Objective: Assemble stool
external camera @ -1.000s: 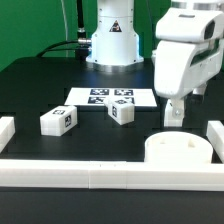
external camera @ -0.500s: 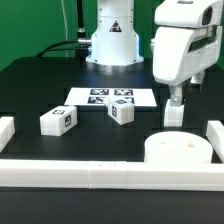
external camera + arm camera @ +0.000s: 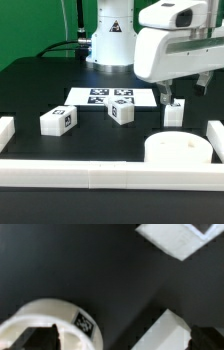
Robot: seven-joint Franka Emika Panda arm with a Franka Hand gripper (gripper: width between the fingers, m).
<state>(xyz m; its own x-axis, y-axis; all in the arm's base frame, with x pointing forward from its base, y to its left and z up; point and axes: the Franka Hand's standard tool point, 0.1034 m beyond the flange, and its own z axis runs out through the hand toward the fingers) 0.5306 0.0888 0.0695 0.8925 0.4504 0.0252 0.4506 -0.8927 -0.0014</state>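
Observation:
The stool's round white seat (image 3: 180,150) lies flat at the front right, just behind the front rail. One white leg (image 3: 173,114) stands upright right behind it. Two more tagged legs (image 3: 58,120) (image 3: 122,111) rest on the black table further to the exterior view's left. My gripper (image 3: 170,98) hangs open and empty just above the upright leg, touching nothing. In the wrist view, the open gripper (image 3: 120,340) looks down on the seat (image 3: 45,317) with its tag, and on the leg (image 3: 165,332) close to one finger.
The marker board (image 3: 110,97) lies flat behind the loose legs. Low white rails run along the front (image 3: 100,176), the left (image 3: 5,130) and the right (image 3: 215,135). The robot base (image 3: 110,40) stands at the back. A white corner of a loose leg shows in the wrist view.
The open gripper has turned above the upright leg. The leg stays standing behind the seat.

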